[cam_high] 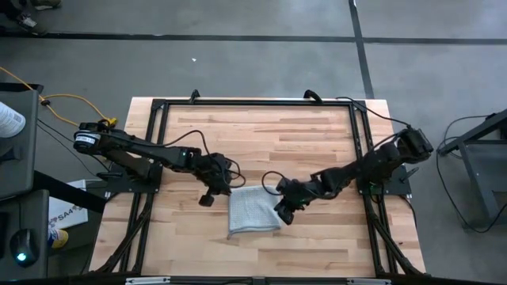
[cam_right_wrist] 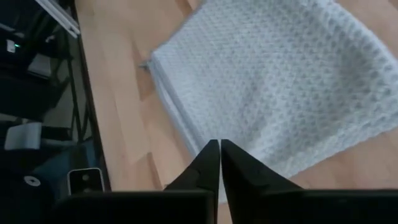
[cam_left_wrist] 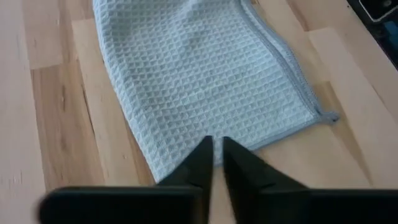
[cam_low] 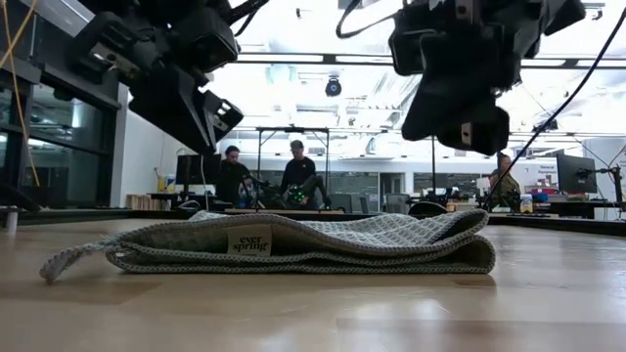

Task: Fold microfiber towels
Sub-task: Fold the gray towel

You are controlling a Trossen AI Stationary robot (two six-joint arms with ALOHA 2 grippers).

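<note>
The light grey-blue microfiber towel [cam_high: 252,210] lies folded in several layers flat on the wooden table [cam_high: 317,142], near its middle front. Its white tag [cam_low: 249,241] faces the near edge. My left gripper [cam_high: 207,199] is shut and hangs in the air just off the towel's left edge; the low view [cam_low: 207,117] shows it well above the cloth. My right gripper [cam_high: 283,214] is shut and hangs above the towel's right edge, also clear of it in the low view [cam_low: 477,125]. Both wrist views look down on the towel [cam_left_wrist: 199,81] [cam_right_wrist: 280,81].
A black frame [cam_high: 158,107] runs around the tabletop. Bare wood lies far, left and right of the towel. Cables trail from both arms. People sit at desks in the room beyond the table [cam_low: 293,176].
</note>
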